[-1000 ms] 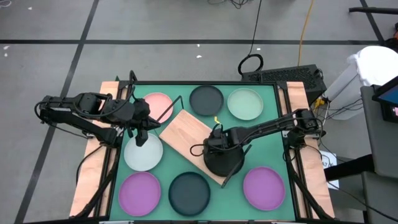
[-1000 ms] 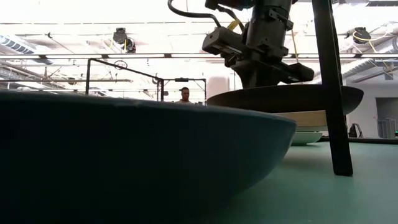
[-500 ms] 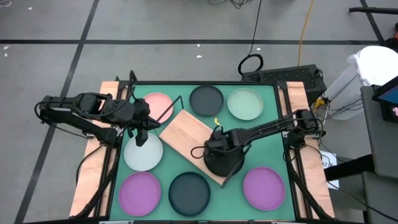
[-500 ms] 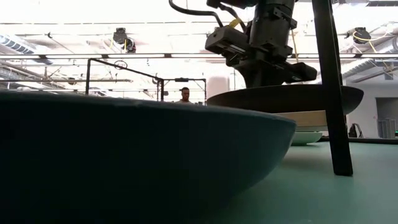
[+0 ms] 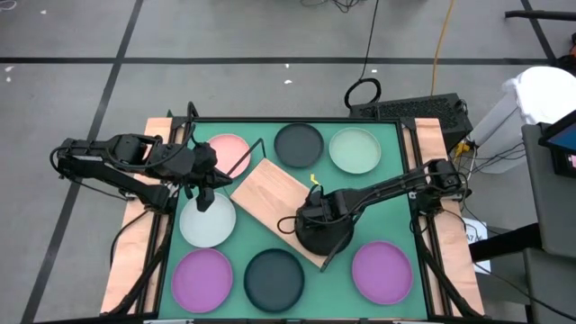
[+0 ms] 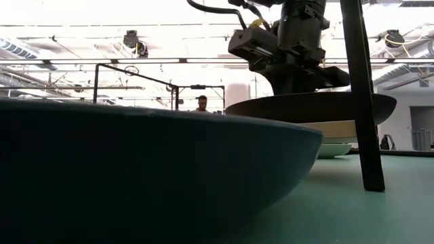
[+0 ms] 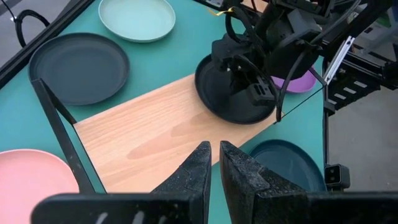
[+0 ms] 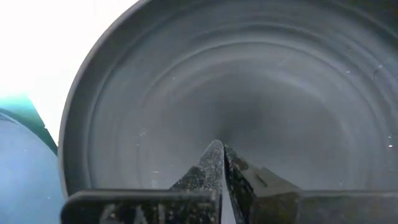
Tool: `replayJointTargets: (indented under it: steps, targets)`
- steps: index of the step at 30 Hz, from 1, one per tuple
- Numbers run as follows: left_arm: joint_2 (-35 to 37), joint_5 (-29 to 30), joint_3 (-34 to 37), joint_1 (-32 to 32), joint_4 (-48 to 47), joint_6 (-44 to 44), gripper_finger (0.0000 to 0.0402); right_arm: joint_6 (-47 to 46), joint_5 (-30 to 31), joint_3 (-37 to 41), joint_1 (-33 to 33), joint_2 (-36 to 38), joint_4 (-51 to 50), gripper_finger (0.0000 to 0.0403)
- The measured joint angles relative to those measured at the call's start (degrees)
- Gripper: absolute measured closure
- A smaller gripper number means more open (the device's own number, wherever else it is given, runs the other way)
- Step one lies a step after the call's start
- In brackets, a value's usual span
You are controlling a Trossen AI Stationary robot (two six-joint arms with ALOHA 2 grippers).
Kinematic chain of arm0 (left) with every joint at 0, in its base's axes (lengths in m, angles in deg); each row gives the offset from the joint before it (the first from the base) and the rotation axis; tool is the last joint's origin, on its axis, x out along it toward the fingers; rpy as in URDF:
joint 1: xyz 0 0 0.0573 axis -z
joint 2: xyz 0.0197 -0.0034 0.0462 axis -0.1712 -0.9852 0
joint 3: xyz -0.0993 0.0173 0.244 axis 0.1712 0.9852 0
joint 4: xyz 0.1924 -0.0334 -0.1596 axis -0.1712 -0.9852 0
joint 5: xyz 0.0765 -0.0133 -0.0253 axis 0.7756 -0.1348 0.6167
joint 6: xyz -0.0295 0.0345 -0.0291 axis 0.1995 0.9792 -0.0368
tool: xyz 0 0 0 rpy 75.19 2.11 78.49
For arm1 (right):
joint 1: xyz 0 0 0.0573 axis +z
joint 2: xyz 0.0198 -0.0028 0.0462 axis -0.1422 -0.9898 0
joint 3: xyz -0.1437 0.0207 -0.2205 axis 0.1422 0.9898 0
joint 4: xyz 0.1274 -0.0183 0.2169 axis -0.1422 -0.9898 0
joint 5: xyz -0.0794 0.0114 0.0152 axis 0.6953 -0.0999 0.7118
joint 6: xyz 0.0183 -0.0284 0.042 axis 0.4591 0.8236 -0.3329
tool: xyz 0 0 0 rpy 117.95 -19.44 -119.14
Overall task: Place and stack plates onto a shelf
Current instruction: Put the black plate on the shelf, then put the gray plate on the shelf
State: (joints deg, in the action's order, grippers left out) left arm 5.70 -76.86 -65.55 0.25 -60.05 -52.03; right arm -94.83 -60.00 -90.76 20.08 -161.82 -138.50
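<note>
I am pressing my closed right gripper into the dark plate on the shelf, lower centre. My left gripper, nearly closed and empty, is hovering left over the pale plate.

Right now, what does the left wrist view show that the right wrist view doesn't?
Left wrist only: the pink plate, pale green plate, a second dark plate, purple plate, and the shut left gripper above the shelf.

Right wrist only: a close look into the dish, with the shut right gripper pressed to its middle.

Both: the wooden shelf and the dark plate on its end.
</note>
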Motion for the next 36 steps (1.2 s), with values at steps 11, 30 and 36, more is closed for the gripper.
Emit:
replayJointTargets:
  steps: [11, 30, 36]
  targets:
    - [0.02, 0.0, 0.0, -0.02, 0.07, -0.29, 0.0362, 1.1, -1.51, -0.19, 0.55, -2.66, 3.19, 0.0403]
    - [0.02, 0.0, 0.0, 0.0, 0.07, 0.52, 0.0362, -2.21, -2.12, 0.0, 1.7, -2.25, 4.26, 0.0403]
    - [0.02, 0.0, 0.0, -0.01, 0.06, -0.14, 0.0362, -3.55, 1.01, 0.22, 1.9, -0.53, 4.72, 0.0403]
